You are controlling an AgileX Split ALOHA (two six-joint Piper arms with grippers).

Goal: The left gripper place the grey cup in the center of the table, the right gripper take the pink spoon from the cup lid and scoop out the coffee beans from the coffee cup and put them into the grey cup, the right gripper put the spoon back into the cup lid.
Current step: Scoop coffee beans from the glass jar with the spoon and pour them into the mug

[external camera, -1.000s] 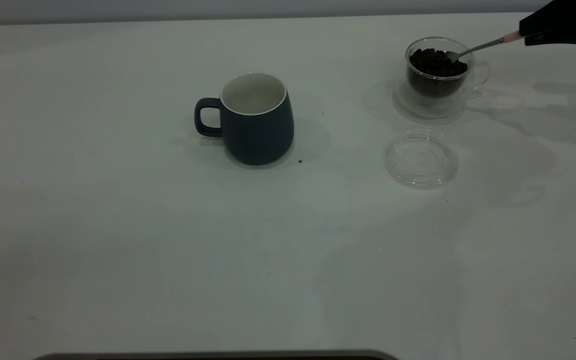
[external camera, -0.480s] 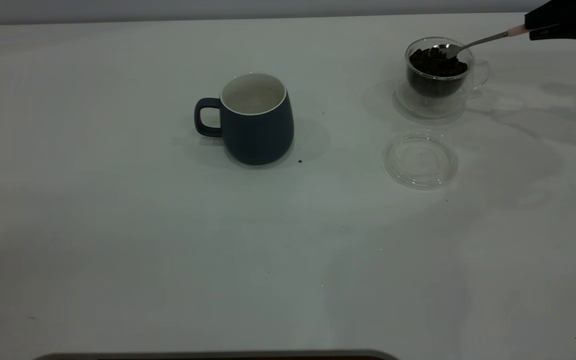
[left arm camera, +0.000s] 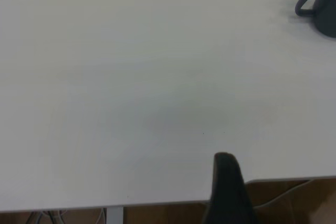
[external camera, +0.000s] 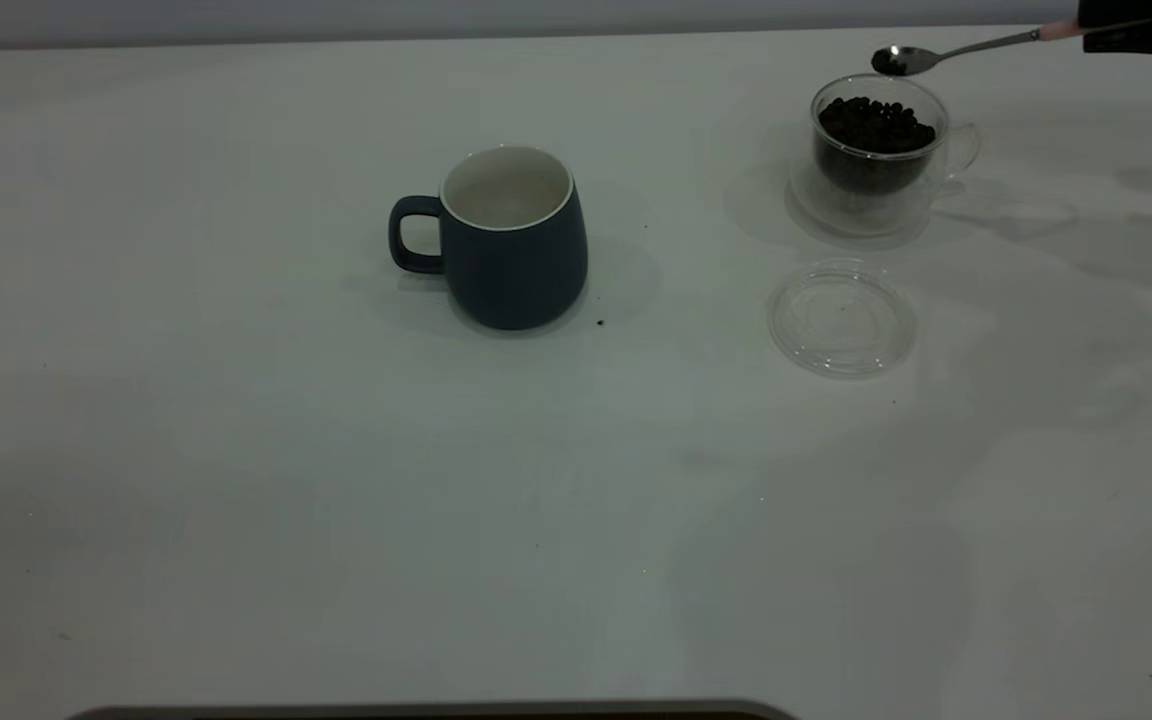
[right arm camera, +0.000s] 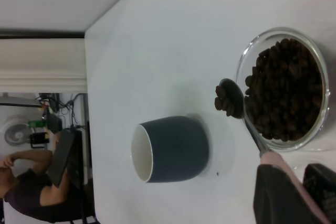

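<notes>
The grey cup (external camera: pixel 511 240) stands upright mid-table, handle to the left, white inside showing; it also shows in the right wrist view (right arm camera: pixel 170 149) and at the edge of the left wrist view (left arm camera: pixel 321 4). The coffee cup (external camera: pixel 876 150) with coffee beans (external camera: pixel 876 122) stands at the back right. My right gripper (external camera: pixel 1136 25) is shut on the pink spoon's handle (right arm camera: pixel 294 182). The pink spoon (external camera: pixel 936 52) hangs just above the coffee cup's rim, with a few beans in its bowl (right arm camera: pixel 228 100). The cup lid (external camera: pixel 842 317) lies empty in front of the coffee cup. My left gripper (left arm camera: pixel 227 187) is parked off the table's edge.
The white table (external camera: pixel 236 450) has a few dark specks, one beside the grey cup (external camera: pixel 600 322). In the right wrist view a person (right arm camera: pixel 31 182) sits beyond the table's far edge.
The right gripper has risen and drawn the spoon up out of the coffee cup with a few beans in its bowl. The cups and lid have not moved.
</notes>
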